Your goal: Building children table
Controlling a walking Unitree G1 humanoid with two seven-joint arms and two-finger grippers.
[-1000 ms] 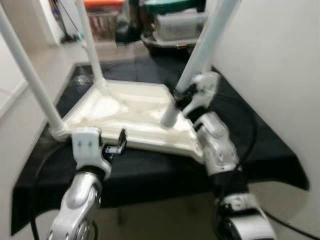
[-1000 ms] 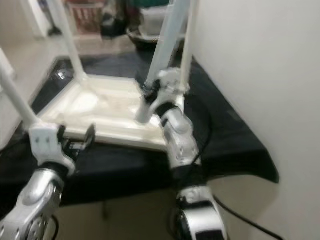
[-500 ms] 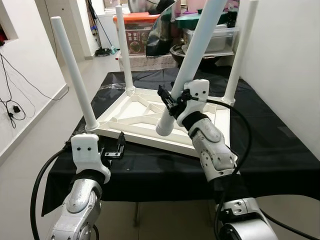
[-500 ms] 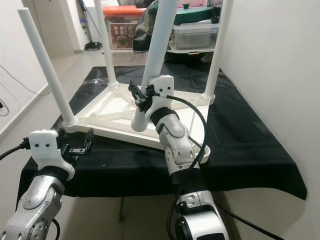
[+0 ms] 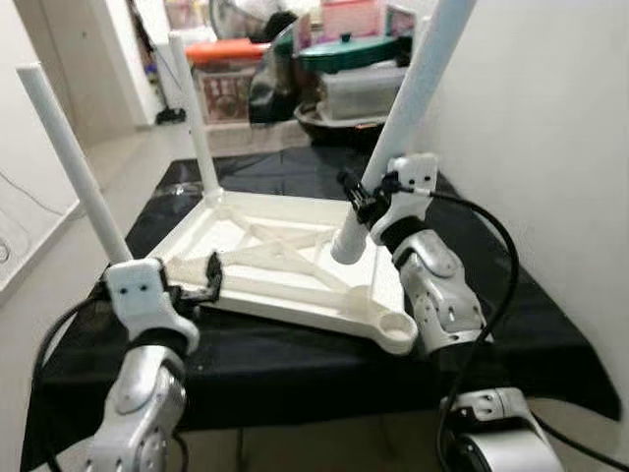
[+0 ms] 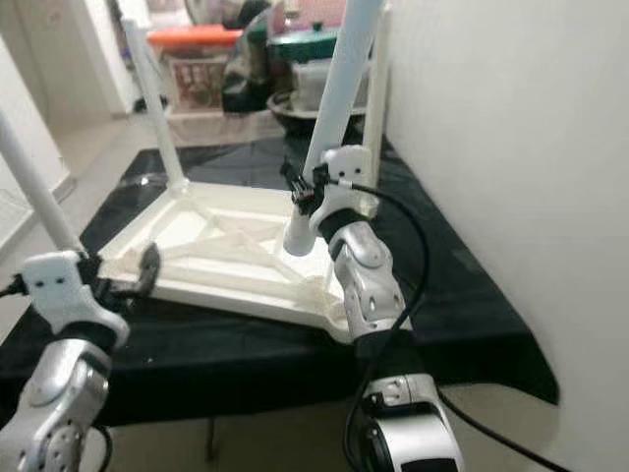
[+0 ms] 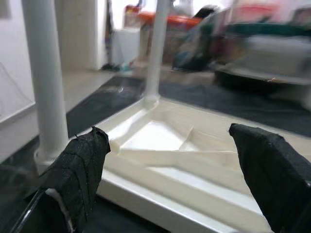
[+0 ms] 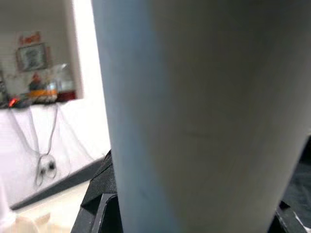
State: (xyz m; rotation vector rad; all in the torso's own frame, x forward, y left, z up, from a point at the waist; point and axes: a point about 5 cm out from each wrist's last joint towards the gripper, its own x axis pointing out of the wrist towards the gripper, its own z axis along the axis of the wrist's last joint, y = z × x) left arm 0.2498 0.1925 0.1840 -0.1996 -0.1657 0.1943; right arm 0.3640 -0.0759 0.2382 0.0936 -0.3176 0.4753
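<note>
The loose white leg (image 5: 398, 128) runs from the middle of the left eye view up to its top right, tilted, its lower end hanging over the upturned white tabletop (image 5: 285, 261) and not yet seated. The right gripper (image 5: 362, 200) is clamped on it near that lower end; in the right wrist view the leg (image 8: 194, 111) is pressed close against the lens.

The empty corner socket (image 5: 394, 325), a round ring, lies lower right of centre, nearer the camera than the leg's tip. To do this step well, I judge the tip should be brought over that ring, the leg stood upright to match the other legs, then pushed or twisted straight down; going in tilted would likely jam it or skid the tabletop.

A fitted leg (image 5: 74, 162) stands at the left edge, another (image 5: 194, 118) at upper left of centre. The left gripper (image 5: 192, 287), fingers spread and holding nothing, hovers just beside the near left rim; in the left wrist view its fingers (image 7: 80, 170) frame that rim. Pinning the rim there would steady the piece.

All rests on a black-covered table (image 5: 511, 324), with storage boxes (image 5: 359, 74) along the top.
</note>
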